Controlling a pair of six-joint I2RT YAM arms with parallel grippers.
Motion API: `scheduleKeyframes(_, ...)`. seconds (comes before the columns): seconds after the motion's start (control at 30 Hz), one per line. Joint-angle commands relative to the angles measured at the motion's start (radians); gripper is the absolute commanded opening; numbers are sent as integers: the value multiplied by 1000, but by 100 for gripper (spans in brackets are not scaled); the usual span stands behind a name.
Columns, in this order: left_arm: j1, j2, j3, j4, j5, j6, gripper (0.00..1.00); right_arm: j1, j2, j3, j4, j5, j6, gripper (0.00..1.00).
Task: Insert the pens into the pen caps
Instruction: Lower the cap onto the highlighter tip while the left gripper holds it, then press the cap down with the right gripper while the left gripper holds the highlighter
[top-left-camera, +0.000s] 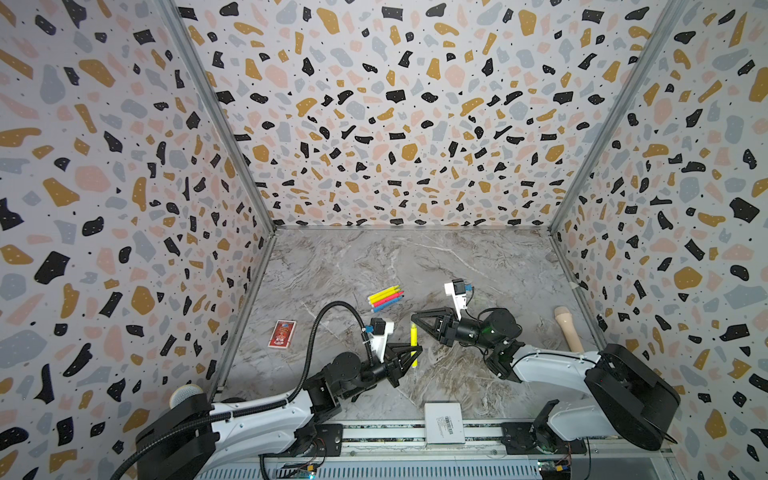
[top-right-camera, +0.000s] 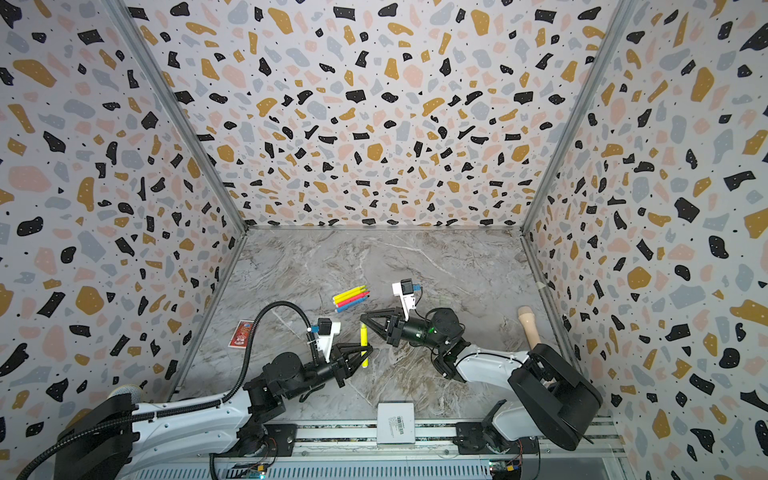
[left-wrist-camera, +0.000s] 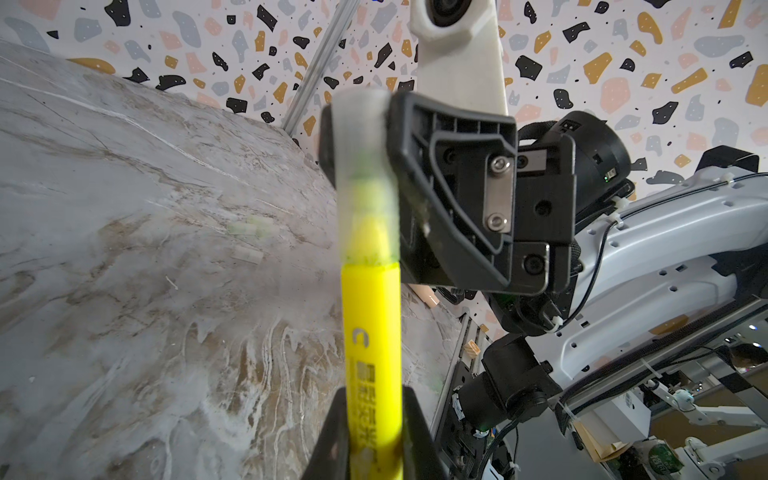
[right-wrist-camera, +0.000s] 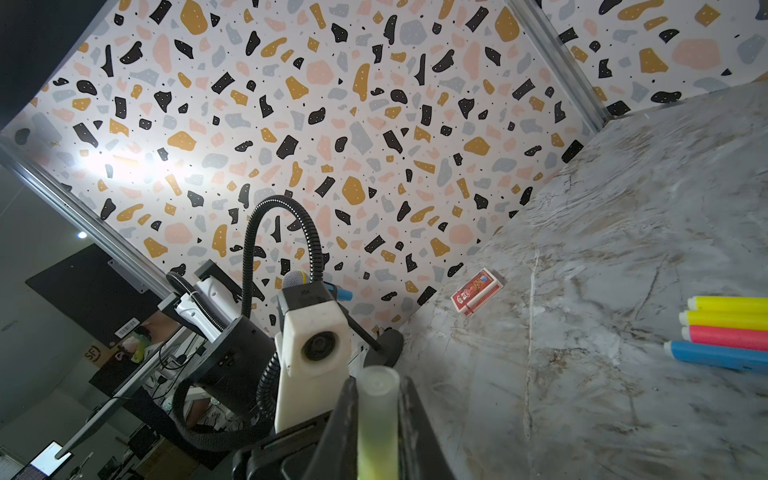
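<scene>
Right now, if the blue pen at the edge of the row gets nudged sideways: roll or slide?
Likely rolls: the blue pen looks like a smooth round barrel lying flat on the marble table. Pushed toward the pink-red pen beside it, it would probably jam rather than roll. Probably stiff and light: short, slim, plastic-looking.

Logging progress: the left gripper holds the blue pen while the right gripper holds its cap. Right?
No. The pen in the left gripper is yellow, as the left wrist view shows; the blue pen lies on the table. The right gripper does hold the cap.
</scene>
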Motion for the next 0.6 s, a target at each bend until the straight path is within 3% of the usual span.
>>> scheduleKeyframes(0.0,6,-28,7,118,-45,0,0,21,-18,-18,-15,-54,-18,15)
scheduleKeyframes(0.13,5,-32,22,102,-39,16,0,35,-21,-27,-6,-61,-22,20)
scheduleKeyframes(0.3,5,-29,33,58,-38,49,0,37,-78,-35,-44,-57,-48,44)
scheduleKeyframes(0.4,5,-39,40,27,-37,71,0,37,-146,-20,-161,-30,-101,57)
scheduleKeyframes(0.57,5,-81,67,-87,-59,136,0,12,-277,13,-413,21,-203,68)
